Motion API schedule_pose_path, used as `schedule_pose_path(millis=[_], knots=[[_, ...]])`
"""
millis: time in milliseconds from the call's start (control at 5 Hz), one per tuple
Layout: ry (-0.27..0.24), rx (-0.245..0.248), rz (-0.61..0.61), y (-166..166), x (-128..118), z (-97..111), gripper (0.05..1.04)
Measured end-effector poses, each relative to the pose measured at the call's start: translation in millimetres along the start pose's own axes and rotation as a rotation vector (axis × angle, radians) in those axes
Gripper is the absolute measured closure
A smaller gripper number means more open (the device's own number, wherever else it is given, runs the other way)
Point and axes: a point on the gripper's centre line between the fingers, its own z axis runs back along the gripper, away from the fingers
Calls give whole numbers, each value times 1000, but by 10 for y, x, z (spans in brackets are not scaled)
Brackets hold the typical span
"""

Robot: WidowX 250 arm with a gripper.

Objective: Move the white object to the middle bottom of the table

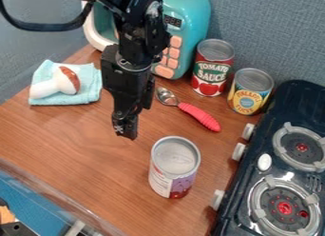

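One black robot claw [125, 131] hangs above the middle of the brown wood-grain counter [82, 135], with nothing seen in its grip; whether it is set wide or narrow, I cannot tell. Just beyond it, toward the bottom of the view, stands an upright metal can with a white and purple label [173, 175], and on the other side lies a metal spoon with a red ribbed handle [200, 116]. Farther out, at the left of the view, the white mushroom-shaped toy with a brown patch [58, 83] lies on its side on a folded light-blue cloth [91, 83]. I take this toy to be the object meant, and it is well apart from both the claw and the bottom middle. So none of the move looks accomplished: grasping the toy, lifting it off the cloth, carrying it across and setting it down all remain. The goal area, as I judge it, is near the purple-labelled can, so the toy likely needs a spot beside that. The black toy stove with grey burners [266, 135], at the far right, seems to have no part in the work.
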Motion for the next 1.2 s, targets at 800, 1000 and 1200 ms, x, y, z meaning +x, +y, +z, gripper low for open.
schedule_pose_path(millis=[800,1000,1200], knots=[[2,92,315,-47,787,-71,85],[-36,85,435,-139,1185,-59,85],[-48,76,508,-219,1390,-40,85]])
